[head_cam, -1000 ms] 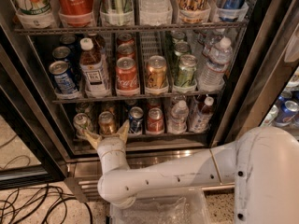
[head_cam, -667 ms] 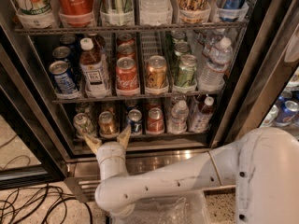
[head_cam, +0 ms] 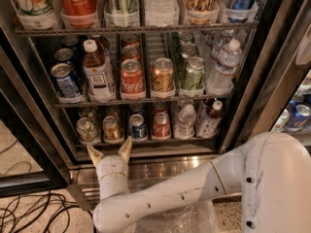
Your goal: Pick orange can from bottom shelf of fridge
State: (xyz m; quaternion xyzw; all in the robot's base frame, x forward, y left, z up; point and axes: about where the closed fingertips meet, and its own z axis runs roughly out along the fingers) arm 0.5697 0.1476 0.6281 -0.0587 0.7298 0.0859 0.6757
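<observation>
The hand (head_cam: 110, 149), fingers apart, sits just below the orange can (head_cam: 112, 128), seemingly not touching

The bottom shelf (head_cam: 125, 141) carries a front row of six drinks, each standing upright in its own lane. The gripper (head_cam: 110, 149) sits just below the shelf's front rail, with its fingers (head_cam: 93, 154) spread apart and pointing up. The orange can (head_cam: 112, 128) stands straight above the gap between the fingers. A pale green can (head_cam: 86, 129) stands above the left finger. Off past the right finger come a blue can (head_cam: 138, 126), a red can (head_cam: 161, 124), a clear water bottle (head_cam: 185, 121) and, farthest away, a white-capped bottle (head_cam: 210, 119). Further cans stand dimly behind.
</observation>
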